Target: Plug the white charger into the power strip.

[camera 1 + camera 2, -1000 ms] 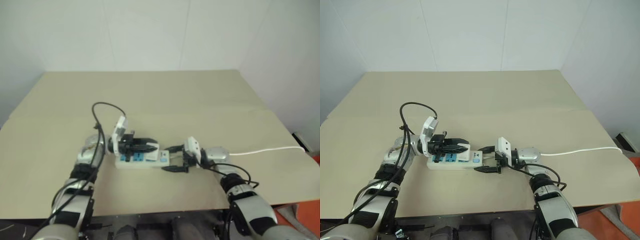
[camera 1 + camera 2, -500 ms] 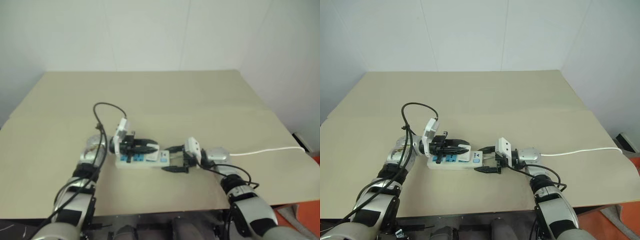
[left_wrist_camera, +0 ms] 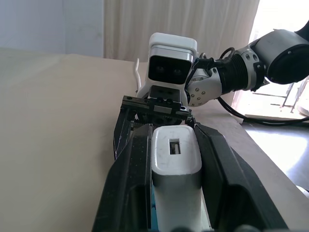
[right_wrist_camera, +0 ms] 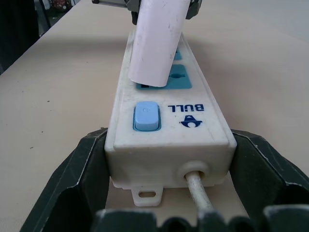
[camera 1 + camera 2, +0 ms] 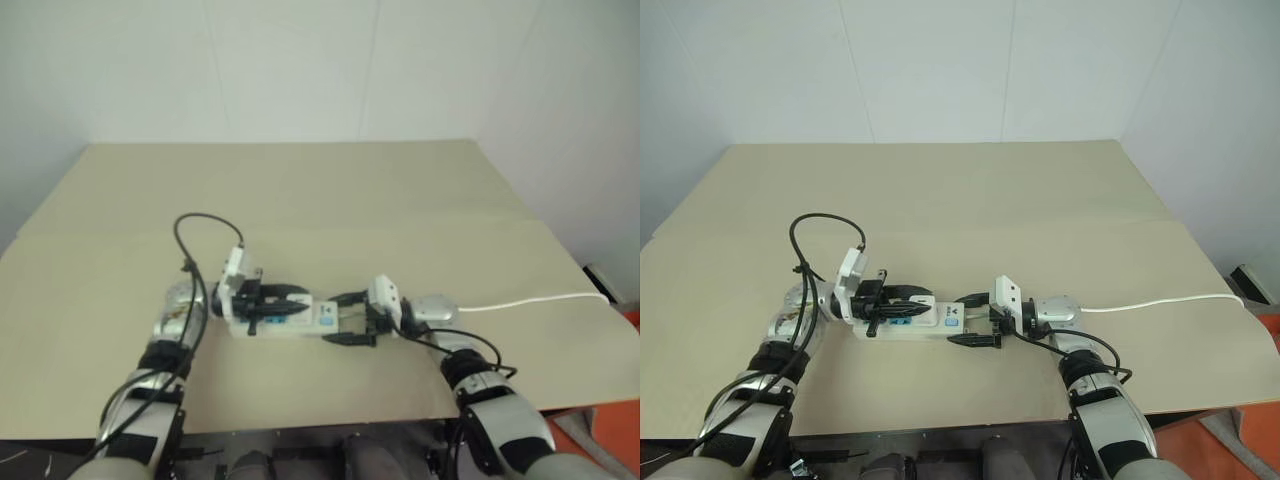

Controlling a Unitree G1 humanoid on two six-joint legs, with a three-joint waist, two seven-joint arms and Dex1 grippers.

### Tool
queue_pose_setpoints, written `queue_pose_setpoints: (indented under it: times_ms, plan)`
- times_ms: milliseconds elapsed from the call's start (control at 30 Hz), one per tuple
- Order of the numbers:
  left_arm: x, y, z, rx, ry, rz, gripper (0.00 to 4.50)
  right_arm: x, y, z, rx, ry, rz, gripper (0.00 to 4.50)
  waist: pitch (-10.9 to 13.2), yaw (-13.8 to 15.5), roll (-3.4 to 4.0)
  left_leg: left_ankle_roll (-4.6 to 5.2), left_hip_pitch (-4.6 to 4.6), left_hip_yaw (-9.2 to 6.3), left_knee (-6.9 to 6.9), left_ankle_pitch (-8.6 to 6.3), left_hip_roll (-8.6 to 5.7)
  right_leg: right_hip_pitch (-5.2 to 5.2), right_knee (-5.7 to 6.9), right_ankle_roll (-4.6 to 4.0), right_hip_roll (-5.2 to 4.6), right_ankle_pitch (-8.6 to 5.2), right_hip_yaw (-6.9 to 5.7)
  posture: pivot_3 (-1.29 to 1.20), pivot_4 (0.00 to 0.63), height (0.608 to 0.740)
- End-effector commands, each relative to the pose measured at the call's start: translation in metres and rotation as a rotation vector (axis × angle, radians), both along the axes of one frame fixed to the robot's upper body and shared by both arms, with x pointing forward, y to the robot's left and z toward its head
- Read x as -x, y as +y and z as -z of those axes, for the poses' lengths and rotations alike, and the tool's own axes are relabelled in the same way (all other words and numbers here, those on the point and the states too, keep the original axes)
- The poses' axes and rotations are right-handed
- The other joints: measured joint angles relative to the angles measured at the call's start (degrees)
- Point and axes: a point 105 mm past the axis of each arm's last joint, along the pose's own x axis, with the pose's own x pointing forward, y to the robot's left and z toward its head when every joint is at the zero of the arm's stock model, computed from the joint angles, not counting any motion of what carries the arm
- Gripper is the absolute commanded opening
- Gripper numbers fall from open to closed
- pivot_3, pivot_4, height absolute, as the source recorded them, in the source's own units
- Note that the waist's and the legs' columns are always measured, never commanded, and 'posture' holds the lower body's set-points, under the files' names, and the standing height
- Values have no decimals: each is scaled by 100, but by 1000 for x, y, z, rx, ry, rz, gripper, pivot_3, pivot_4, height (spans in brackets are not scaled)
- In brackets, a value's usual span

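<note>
Broad tan tabletop [image 5: 1040, 200], long white plastic power strip [image 4: 166, 123] with blue socket faces lying near its front edge, right gripper [image 4: 166, 159] straddling the strip's cord end, fingers against both sides, left gripper [image 3: 174, 159] clamped tight on small white boxy charger [image 3: 175, 159], held tilted over a blue socket

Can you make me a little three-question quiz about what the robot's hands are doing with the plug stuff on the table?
1. True or false: the left gripper is shut on the white charger.
2. What does the right gripper have between its fingers? A) a cup B) the cord end of the power strip C) nothing
3. Fill in: the power strip's socket faces and switch are coloured ____.

Key: 1 true. 2 B. 3 blue.
</note>
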Motion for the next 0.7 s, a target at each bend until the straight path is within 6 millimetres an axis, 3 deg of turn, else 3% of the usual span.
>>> queue_pose_setpoints:
  times_ms: [33, 433, 700]
  plan:
    - [5, 13, 17, -79, 22, -11, 1027, 12, 0, 25, 79, 68, -36, 3402, -5, -6, 1, 0, 1, 0, -1, 0, 0, 0, 0, 0, 0, 0, 0, 0, 150, 740]
    - [17, 16, 43, -170, 3, 10, 1027, 14, -1, 25, 78, 58, -35, 3402, -35, -11, 14, 0, 15, 2, -6, 0, 0, 10, -1, -4, 0, -5, 2, 0, 150, 740]
    - [7, 18, 37, -91, 50, -64, 1027, 14, -3, 26, 83, 57, -32, 3402, -44, -16, 22, 2, 70, 2, -28, -2, 1, 72, -37, -6, 0, -11, 0, 0, 150, 740]
